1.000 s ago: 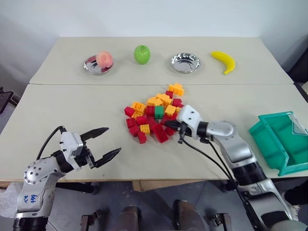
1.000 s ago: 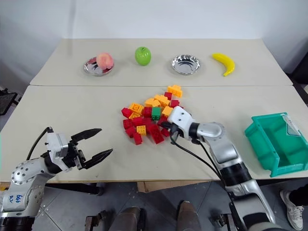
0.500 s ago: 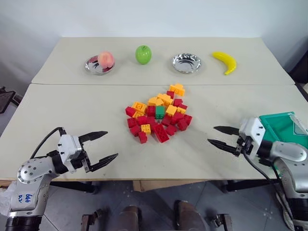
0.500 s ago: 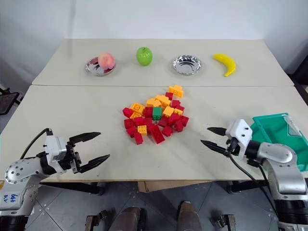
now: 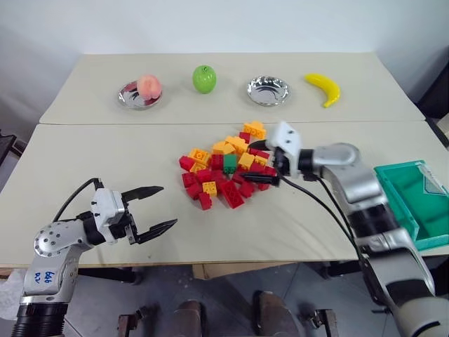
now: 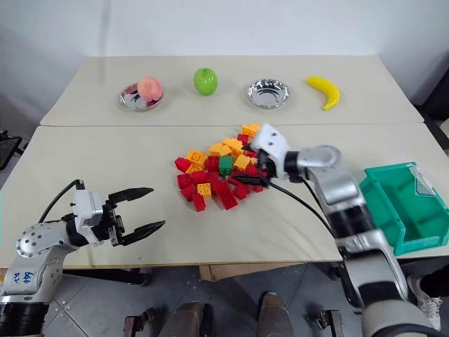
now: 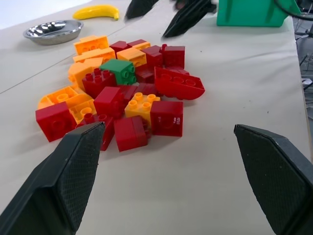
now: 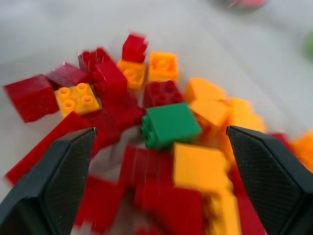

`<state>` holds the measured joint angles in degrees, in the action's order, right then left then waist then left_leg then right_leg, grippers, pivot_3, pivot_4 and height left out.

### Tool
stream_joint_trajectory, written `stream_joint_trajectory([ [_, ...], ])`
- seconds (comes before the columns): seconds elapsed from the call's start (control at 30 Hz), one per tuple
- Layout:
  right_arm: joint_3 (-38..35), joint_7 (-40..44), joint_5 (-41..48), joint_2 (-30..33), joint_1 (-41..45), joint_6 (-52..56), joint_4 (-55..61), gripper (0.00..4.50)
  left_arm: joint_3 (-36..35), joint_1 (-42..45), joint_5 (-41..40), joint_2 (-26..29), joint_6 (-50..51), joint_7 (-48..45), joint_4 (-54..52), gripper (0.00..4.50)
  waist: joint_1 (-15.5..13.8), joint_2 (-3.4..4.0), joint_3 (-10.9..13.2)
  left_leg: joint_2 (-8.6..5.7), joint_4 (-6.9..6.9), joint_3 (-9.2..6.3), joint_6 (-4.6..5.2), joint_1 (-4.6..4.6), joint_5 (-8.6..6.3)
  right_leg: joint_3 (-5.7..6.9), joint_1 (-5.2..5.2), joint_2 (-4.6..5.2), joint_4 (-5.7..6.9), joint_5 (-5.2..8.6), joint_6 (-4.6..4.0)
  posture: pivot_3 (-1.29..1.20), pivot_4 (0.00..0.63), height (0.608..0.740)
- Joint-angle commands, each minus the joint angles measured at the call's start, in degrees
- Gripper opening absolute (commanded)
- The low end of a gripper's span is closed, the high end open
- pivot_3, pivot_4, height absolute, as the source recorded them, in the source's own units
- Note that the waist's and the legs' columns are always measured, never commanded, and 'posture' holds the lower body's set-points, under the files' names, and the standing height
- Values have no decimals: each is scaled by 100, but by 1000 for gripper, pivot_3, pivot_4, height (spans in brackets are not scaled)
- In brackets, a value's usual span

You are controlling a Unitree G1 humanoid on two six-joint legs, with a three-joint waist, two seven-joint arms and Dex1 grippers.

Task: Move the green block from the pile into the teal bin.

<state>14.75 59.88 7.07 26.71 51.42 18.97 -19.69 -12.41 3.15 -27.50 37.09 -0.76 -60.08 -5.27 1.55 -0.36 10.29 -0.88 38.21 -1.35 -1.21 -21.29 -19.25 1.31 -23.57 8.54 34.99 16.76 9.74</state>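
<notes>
Now right gripper [image 5: 262, 163] (jaws wide) over the pile [image 5: 226, 168], green block [image 5: 231, 163] unheld.

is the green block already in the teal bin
No, the green block sits in the pile of red, orange and yellow bricks, while the teal bin stands apart at the table's right edge.
</notes>
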Motion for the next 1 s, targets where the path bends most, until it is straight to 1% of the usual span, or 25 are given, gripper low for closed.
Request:
stream_joint_trajectory([
  [0.03,96,-111,-261,-283,580,59,-813,4457,-30,-6,-11,-38,-104,1,-27,4500,13,0,0,0,0,1,-1,0,-2,1,0,0,-1,0,0,0,150,740],
  [0.17,328,-24,-615,-619,1055,-291,-1860,4457,-46,-126,-12,-77,-132,19,-80,4500,43,0,0,2,-3,2,-4,0,-3,7,-2,-1,-2,0,0,0,150,740],
  [0.4,352,81,-915,-1018,1431,-549,-2834,4457,-69,-188,-17,-78,-156,51,-87,4500,99,1,0,4,-1,6,-5,3,-4,7,-3,-1,3,0,0,0,150,740],
  [0.5,251,-18,-947,-1164,1548,-738,-3113,3844,-75,-188,-22,-76,-169,52,-78,4500,140,1,0,4,-1,6,-5,6,-4,8,-2,-1,6,0,0,0,150,740],
  [0.63,243,28,-1014,-1235,1563,-884,-3203,2435,-74,-181,-28,-78,-186,46,-74,4500,164,1,0,4,-2,5,-6,6,-5,8,-2,0,6,0,0,0,150,740],
  [0.67,234,28,-1018,-1242,1567,-906,-3217,2244,-70,-173,-27,-80,-187,47,-70,4500,167,1,0,4,-2,5,-6,6,-5,8,-2,0,6,0,0,0,150,740],
  [0.83,-213,13,-681,-1016,1542,-1213,-2729,2239,-134,-25,-250,-293,-83,267,-178,4500,164,2,1,4,-1,5,-7,5,-5,7,-3,0,5,0,0,0,150,740],
  [0.93,-627,342,-200,-750,1187,-1180,-1844,2239,-119,148,-374,-461,45,446,-303,4500,147,1,1,4,2,0,-7,1,-5,11,-3,0,4,0,0,0,150,740],
  [1.0,-1180,422,438,-429,718,-560,-767,2239,-11,273,-384,-587,95,513,-359,4500,114,1,1,4,2,-2,-7,0,-5,13,-1,1,2,0,0,0,150,740],
])
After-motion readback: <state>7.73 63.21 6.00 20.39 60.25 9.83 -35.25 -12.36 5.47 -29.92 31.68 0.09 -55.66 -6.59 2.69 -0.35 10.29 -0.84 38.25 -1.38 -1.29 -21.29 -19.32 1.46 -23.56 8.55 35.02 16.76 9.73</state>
